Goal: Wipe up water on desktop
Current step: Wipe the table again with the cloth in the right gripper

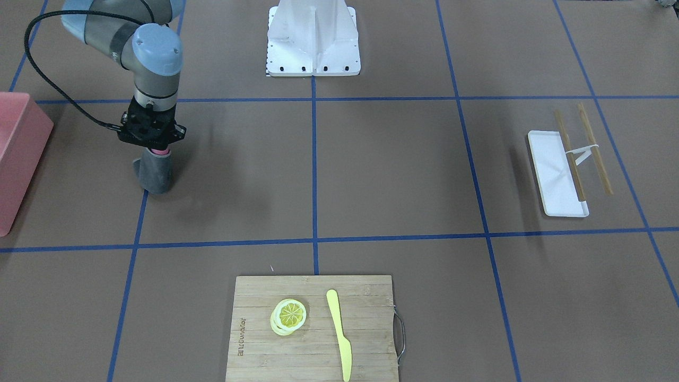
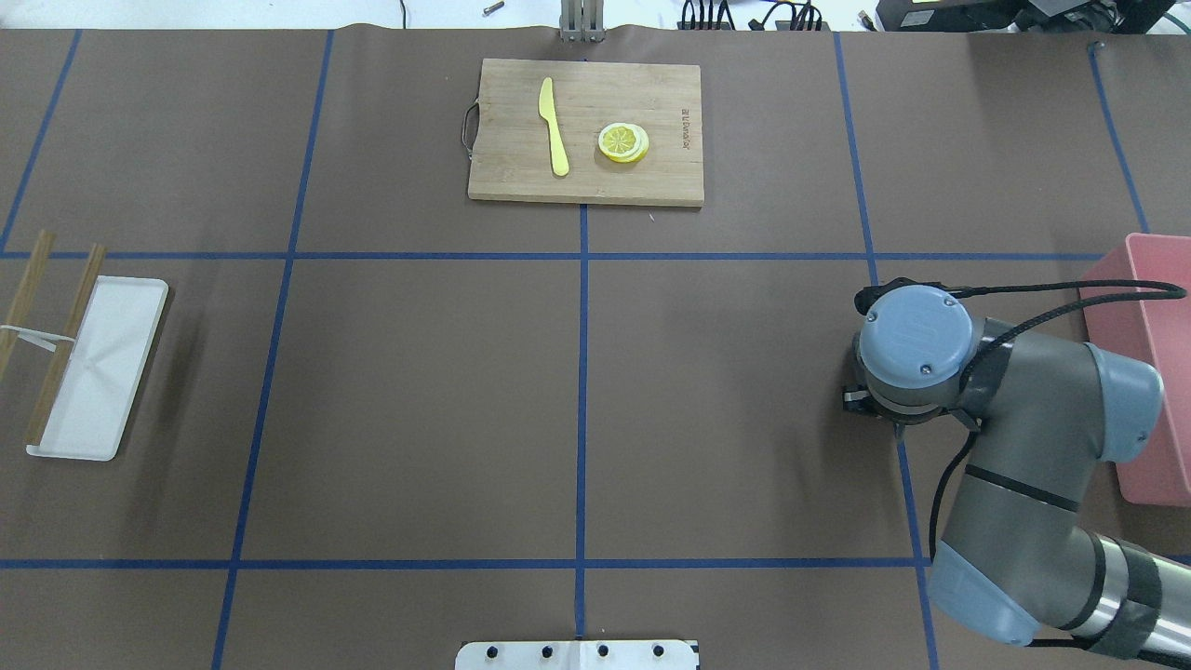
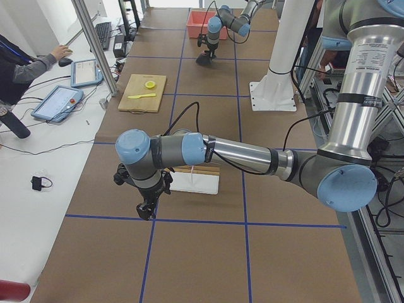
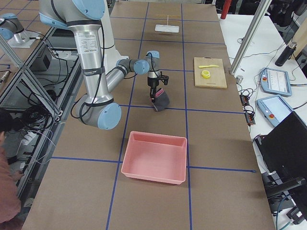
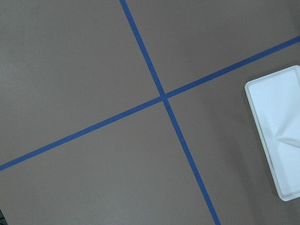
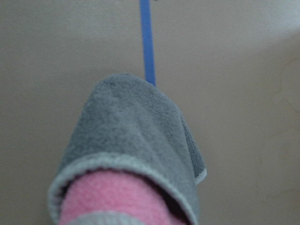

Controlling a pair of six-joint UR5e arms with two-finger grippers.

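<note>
Desktop [image 1: 392, 170] stretches wide beside the right hand [image 1: 157, 152] gripping a grey cloth [image 1: 154, 178] near the bin [image 1: 21, 154]; left hand [image 3: 146, 211]: open and empty, raised over the table.

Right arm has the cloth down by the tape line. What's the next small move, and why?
Probably a short sideways drag of the grey cloth across the desktop. The right gripper is shut on its top, and its lower end sits at or just above the surface by a blue tape line. No puddle shows clearly, so direction is uncertain.
</note>
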